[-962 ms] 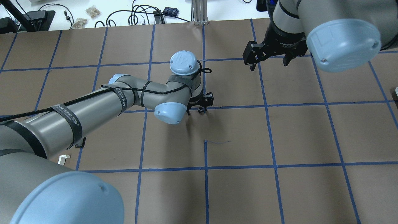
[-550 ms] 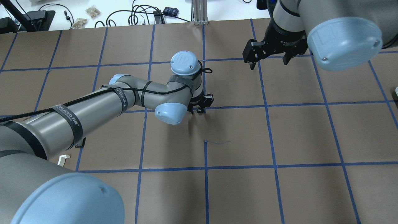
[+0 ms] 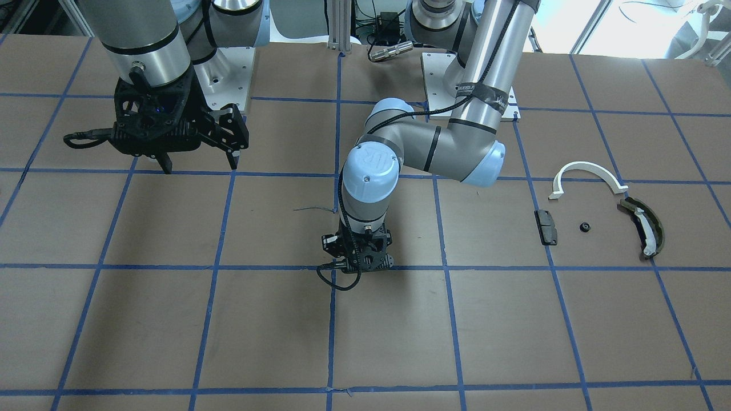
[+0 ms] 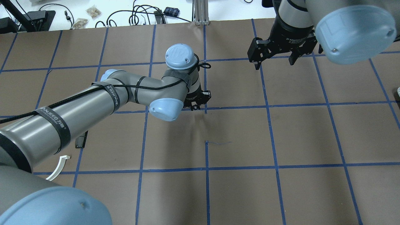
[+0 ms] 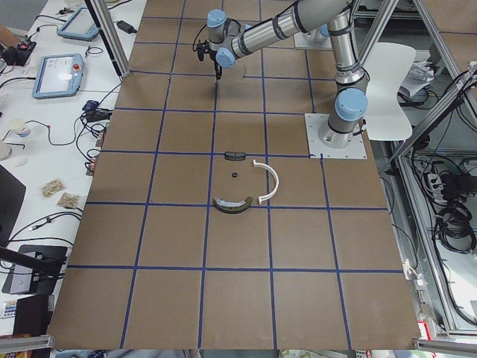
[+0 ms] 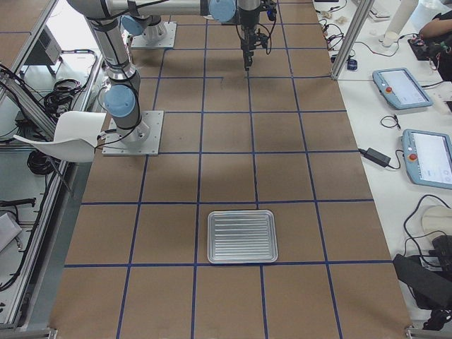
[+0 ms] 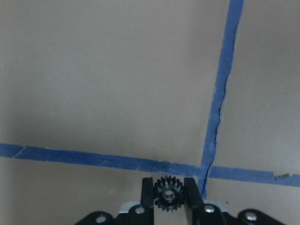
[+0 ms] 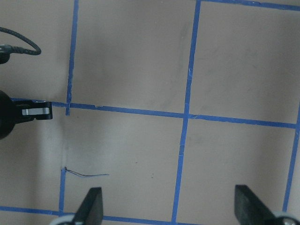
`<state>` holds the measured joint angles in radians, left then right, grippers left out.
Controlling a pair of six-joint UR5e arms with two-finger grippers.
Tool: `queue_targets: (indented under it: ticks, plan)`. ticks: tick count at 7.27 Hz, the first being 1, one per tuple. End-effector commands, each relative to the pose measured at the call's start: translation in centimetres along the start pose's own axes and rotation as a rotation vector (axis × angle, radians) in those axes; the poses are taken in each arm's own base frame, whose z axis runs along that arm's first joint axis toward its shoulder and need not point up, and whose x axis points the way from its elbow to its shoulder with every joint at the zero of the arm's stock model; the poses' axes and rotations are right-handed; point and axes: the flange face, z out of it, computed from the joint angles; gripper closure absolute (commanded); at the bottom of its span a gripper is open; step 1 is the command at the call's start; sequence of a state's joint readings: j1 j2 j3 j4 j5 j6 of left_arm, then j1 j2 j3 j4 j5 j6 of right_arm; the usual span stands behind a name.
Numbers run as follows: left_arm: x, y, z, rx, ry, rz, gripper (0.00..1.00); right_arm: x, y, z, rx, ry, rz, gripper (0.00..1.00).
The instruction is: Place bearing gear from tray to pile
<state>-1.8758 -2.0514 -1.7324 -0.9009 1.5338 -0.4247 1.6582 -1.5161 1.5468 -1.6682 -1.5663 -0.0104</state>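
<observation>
My left gripper [image 7: 169, 206] is shut on a small black bearing gear [image 7: 169, 192], held between its two fingers just above the table near a blue tape crossing. It also shows in the overhead view [image 4: 197, 105] and the front view [image 3: 360, 267]. The pile lies apart from it, on the robot's left side: a white half-ring arc [image 3: 588, 171], an olive-green curved piece with a white strip [image 3: 642, 225], a dark flat block [image 3: 545, 226] and a tiny black part [image 3: 584, 227]. My right gripper [image 4: 275, 61] is open and empty, high above the table.
A ribbed metal tray [image 6: 242, 236] sits far off on the robot's right side of the table. The brown table [image 4: 237, 134] has a blue tape grid. Cables and small items [image 4: 137, 14] lie beyond its far edge.
My left arm has lifted slightly with the gear, uncovering more of the white arc. My right gripper has moved a little farther away and to the right.
</observation>
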Motion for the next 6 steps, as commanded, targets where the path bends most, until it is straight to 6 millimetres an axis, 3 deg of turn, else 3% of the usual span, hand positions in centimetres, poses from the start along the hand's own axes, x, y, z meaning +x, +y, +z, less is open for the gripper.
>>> queue_targets:
  ticks: [1, 2, 3, 5, 6]
  plan:
    - [-9.0, -2.3, -4.7, -0.049, -0.068, 0.048, 0.98, 0.7, -0.2, -0.9, -0.024, -0.004, 0.021, 0.00]
    - [-15.8, -3.1, -5.5, -0.052, -0.176, 0.075, 0.98, 0.7, -0.2, -0.7, -0.025, -0.004, 0.021, 0.00]
    - [-23.3, -2.7, -4.2, -0.114, -0.168, 0.097, 0.98, 0.7, -0.1, -0.7, -0.027, -0.006, 0.021, 0.00]
    - [-39.4, -2.7, -4.0, -0.110, -0.141, 0.189, 1.00, 1.0, -0.4, -1.0, -0.016, -0.007, 0.027, 0.00]
    - [-44.9, -2.2, -3.8, -0.127, -0.124, 0.184, 1.00, 0.9, -0.4, -1.1, -0.014, -0.010, 0.041, 0.00]
